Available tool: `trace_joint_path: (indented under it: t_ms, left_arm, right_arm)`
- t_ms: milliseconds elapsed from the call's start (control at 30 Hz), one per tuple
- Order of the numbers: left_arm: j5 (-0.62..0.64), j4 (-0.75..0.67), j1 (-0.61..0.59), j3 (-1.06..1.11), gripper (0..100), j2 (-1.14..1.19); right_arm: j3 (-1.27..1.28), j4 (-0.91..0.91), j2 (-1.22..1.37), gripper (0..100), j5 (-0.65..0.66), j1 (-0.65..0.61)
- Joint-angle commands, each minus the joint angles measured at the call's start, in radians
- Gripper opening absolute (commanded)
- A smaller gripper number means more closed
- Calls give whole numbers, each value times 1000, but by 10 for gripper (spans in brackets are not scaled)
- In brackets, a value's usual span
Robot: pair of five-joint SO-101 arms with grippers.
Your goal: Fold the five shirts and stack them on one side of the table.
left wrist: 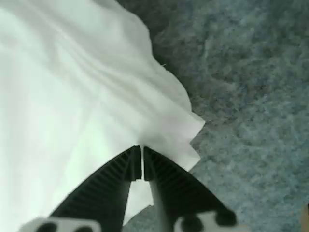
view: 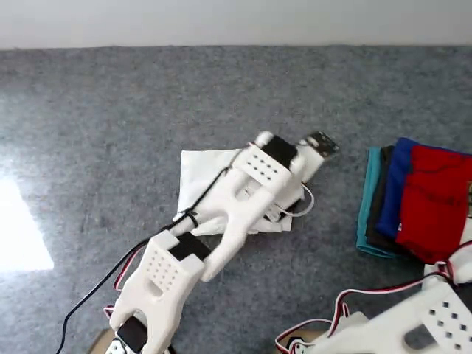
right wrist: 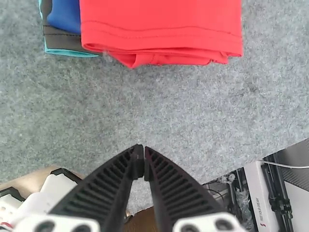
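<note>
The grey, felt-like surface (view: 147, 96) carries five shirts. The white shirt (view: 203, 173) lies near the middle of the surface, loosely folded, with rumpled edges and one corner sticking out past the fold. The left arm (view: 221, 228) extends from the near edge diagonally over this shirt and covers much of it in the high view. In the left wrist view, the left gripper (left wrist: 142, 150) sits directly above the white shirt near its edge, with its two black ribbed fingers (left wrist: 106, 188) pressed together at the tips. It cannot be determined whether any cloth is caught between them. The other four shirts form a folded stack at the right side of the surface, well apart from the white shirt. The red shirt (view: 435, 199) is on top, with the blue shirt (view: 402, 173) below it, then a dark shirt (view: 382, 203), and a teal shirt (view: 367, 199) at the bottom. Each lower layer shows as a strip along the stack's left edge. The right arm (view: 413, 324) is positioned at the near right corner. The right gripper (right wrist: 143, 150) hangs above bare surface just in front of the stack, with its fingers closed against each other and nothing between them. It is clear of the red shirt.
</note>
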Motion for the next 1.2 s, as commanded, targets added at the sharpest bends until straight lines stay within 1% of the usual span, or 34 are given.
trace_joint_path:
  t_ms: [0, 167, 300, 467, 533, 633, 700, 833, 933, 1000, 1100, 1167]
  left_arm:
    - [8, -38, 72, 8, 15, -46]
    - [8, -32, 157, 4, 15, -12]
    - [8, 14, 161, -58, 15, -58]
    - [8, 78, 124, -182, 15, -150]
    - [8, 78, 83, -186, 15, -216]
    - [8, 78, -14, -163, 15, -328]
    - [8, 78, -98, -133, 15, -419]
    - [8, 78, -259, -7, 15, -647]
    - [5, 78, -362, 137, 15, -818]
    - [5, 78, -425, 242, 15, -916]
    - [3, 77, -525, 381, 17, -1031]
    - [6, 77, -586, 435, 18, -1094]
  right_arm:
    - [-5, 36, -7, 12, 5, 2]
    - [-5, 36, -7, 12, 8, 7]
    - [-5, 36, -7, 12, 8, 5]
    - [-11, 36, -7, 12, 3, -4]
    - [-11, 36, -7, 12, 3, -44]
    - [-11, 36, -7, 12, 2, -110]
    - [-11, 36, -7, 12, -32, -166]
    - [-5, 38, 4, 12, -152, -303]
    - [17, 38, 4, 12, -209, -449]
    - [29, 36, 4, 12, -265, -573]
    - [35, 12, 5, 35, -443, -773]
    - [48, -22, 7, 95, -588, -909]
